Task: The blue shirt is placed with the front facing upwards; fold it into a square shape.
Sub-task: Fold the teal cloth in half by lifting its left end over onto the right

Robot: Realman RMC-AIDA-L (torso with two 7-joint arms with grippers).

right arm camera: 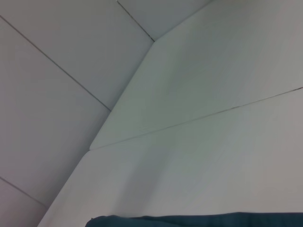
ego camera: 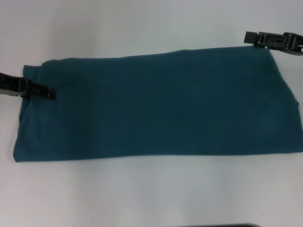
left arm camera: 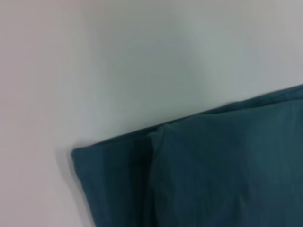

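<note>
The blue shirt [ego camera: 156, 104] lies flat on the white table [ego camera: 142, 23], folded into a long band that runs from left to right. Only plain teal cloth shows, with no lettering or neck. My left gripper [ego camera: 47, 91] reaches in from the left, its tip over the band's left end. My right gripper [ego camera: 253, 38] hangs at the far right, just beyond the band's far right corner. The left wrist view shows a folded, layered corner of the shirt [left arm camera: 227, 175] on the table. Only a thin strip of the shirt [right arm camera: 199, 220] shows in the right wrist view.
White table surface [ego camera: 151, 194] surrounds the shirt in front and behind. A dark edge [ego camera: 218, 225] shows at the near rim. The shirt's right end reaches the picture's right border. The right wrist view shows the table edge [right arm camera: 118, 109] and pale panels beyond it.
</note>
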